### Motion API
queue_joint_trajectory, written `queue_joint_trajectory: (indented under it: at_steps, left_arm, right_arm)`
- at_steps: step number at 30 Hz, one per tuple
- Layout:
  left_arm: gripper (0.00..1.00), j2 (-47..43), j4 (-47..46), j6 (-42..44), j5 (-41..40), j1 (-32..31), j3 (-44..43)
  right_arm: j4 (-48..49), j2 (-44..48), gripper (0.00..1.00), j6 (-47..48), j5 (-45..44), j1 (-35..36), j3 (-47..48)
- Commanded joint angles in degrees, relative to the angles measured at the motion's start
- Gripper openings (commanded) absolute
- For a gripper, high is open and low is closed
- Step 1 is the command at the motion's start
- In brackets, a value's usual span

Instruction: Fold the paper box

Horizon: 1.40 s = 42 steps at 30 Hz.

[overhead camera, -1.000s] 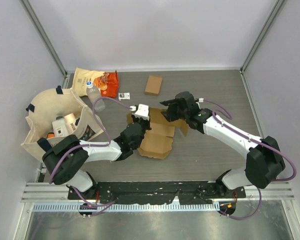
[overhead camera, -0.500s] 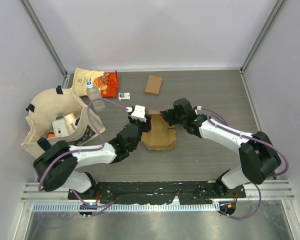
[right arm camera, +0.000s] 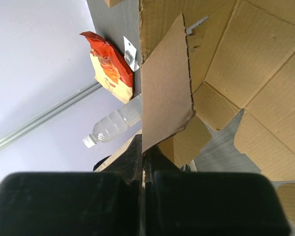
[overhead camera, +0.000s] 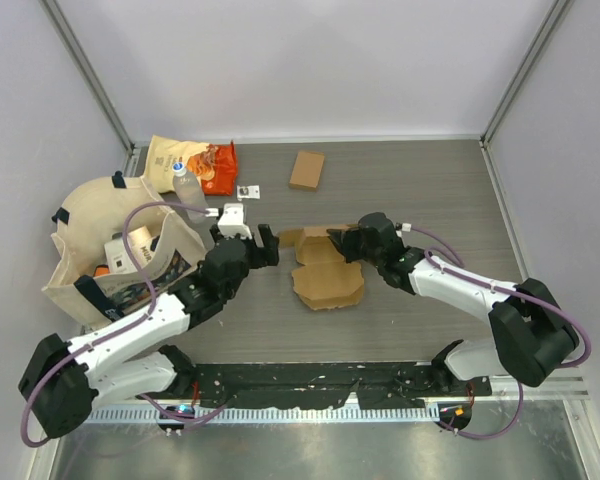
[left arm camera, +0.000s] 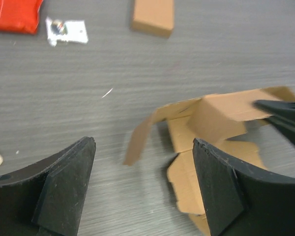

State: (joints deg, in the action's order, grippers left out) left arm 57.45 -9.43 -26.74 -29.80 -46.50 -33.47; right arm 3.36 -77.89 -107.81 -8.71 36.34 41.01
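The paper box [overhead camera: 327,281] is a brown cardboard blank lying half unfolded on the table's middle, with flaps standing up at its far side. My right gripper [overhead camera: 351,243] is shut on one upright flap [right arm camera: 165,83] at the box's right rear; the jaws pinch the flap's lower edge in the right wrist view [right arm camera: 144,147]. My left gripper [overhead camera: 266,246] hangs just left of the box, open, with nothing between its fingers [left arm camera: 143,189]. In the left wrist view the box [left arm camera: 216,115] lies ahead and to the right, one loose flap [left arm camera: 137,140] pointing toward me.
A cream tote bag [overhead camera: 100,235] holding several items stands at the left. An orange snack bag [overhead camera: 195,162], a clear bottle [overhead camera: 189,192] and a small white tag [overhead camera: 247,191] lie at the back left. A small brown box [overhead camera: 307,169] sits at the back middle.
My left gripper has let go of the box, opened and drawn back to the left. My right gripper has shut on a flap, and the box has shifted slightly right.
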Motion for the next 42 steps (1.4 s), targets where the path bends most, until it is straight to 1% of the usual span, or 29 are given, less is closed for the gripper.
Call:
queue_joint_trajectory:
  at_steps: [1, 2, 3, 7, 8, 11, 13, 14, 16, 17, 18, 19, 20, 23, 28, 30, 35, 40, 41, 42]
  left_arm:
    - [0.84, 6.78, 13.28, -3.41, 9.56, 5.53, -6.92]
    - [0.84, 8.89, 16.87, -2.88, 9.15, 5.72, -8.61]
    - [0.84, 11.86, 17.51, -2.79, 8.02, 5.72, -9.76]
    - [0.81, 17.51, 16.73, -1.82, 5.63, 5.72, -13.18]
    - [0.81, 18.39, 17.25, -1.74, 6.33, 5.72, -13.89]
    - [0.76, 22.43, 17.6, -1.3, 9.48, 5.72, -15.57]
    - [0.65, 25.5, 19.35, -1.47, 10.11, 5.89, -17.4]
    - [0.56, 26.21, 20.58, -1.38, 10.81, 5.98, -17.85]
    - [0.49, 27.62, 20.94, -1.21, 11.96, 6.42, -18.81]
    - [0.43, 28.67, 21.73, -1.03, 12.74, 6.6, -19.26]
    - [0.29, 29.03, 22.08, -1.03, 14.06, 6.77, -19.78]
    - [0.24, 29.03, 22.52, -1.21, 14.5, 6.86, -20.66]
    - [0.16, 28.86, 22.27, -1.38, 15.29, 6.86, -20.93]
    - [0.06, 28.51, 21.74, -2.26, 19.77, 7.21, -22.51]
    - [0.04, 28.51, 20.51, -6.3, 28.9, 7.48, -24.8]
    - [0.03, 28.77, 19.98, -8.84, 29.54, 7.48, -24.97]
    - [0.03, 30.26, 14.98, -13.24, 35.15, 7.48, -23.75]
    - [0.03, 31.14, 12.16, -15.62, 36.13, 7.65, -22.69]
    - [0.03, 31.14, 13.46, -14.66, 35.0, 7.83, -23.38]
    - [0.03, 31.23, 15.74, -13.52, 33.25, 7.83, -25.83]
  right_arm:
    - [1.92, 0.98, 0.01, 0.06, -1.49, 0.31, 1.43]
    - [1.83, 0.9, 0.01, -0.03, -1.31, 0.31, 1.7]
    - [1.83, 0.81, 0.01, -0.03, -1.22, 0.31, 1.79]
    - [1.83, 0.11, 0.01, -0.21, -1.13, 0.31, 2.32]
    - [1.83, -0.07, 0.01, -0.12, -1.13, 0.31, 2.49]
    - [0.7, -0.33, 0.01, 1.72, -1.75, 0.31, 3.02]
    - [-0.63, -0.51, 0.01, 3.21, -2.1, 0.31, 3.63]
    - [-0.8, -0.51, 0.01, 3.31, -2.01, 0.31, 3.72]
    - [-0.72, -0.95, 0.01, 3.31, -2.1, 0.31, 3.37]
    - [-0.89, -1.04, 0.01, 3.48, -2.27, 0.4, 3.37]
    - [-1.16, -1.13, 0.01, 3.66, -2.28, 0.4, 3.72]
    - [-1.68, -1.39, 0.01, 4.27, -2.71, 0.4, 4.07]
    - [-2.56, -1.48, 0.01, 4.54, -2.72, 0.49, 4.33]
    - [-3.0, -1.74, 0.01, 5.5, -3.68, 0.58, 4.86]
    - [-4.76, -2.88, 0.01, 7.0, -4.21, 1.45, 4.16]
    - [-4.67, -3.06, 0.01, 7.09, -4.56, 1.98, 3.46]
    - [-4.76, -3.5, 0.01, 7.0, -5.27, 2.95, 2.76]
    - [-4.85, -3.67, 0.01, 8.14, -5.7, 3.21, 2.14]
    - [-4.76, -3.68, 0.01, 8.23, -5.7, 3.21, 2.05]
    - [-4.85, -3.5, 0.01, 8.32, -6.05, 3.21, 1.7]
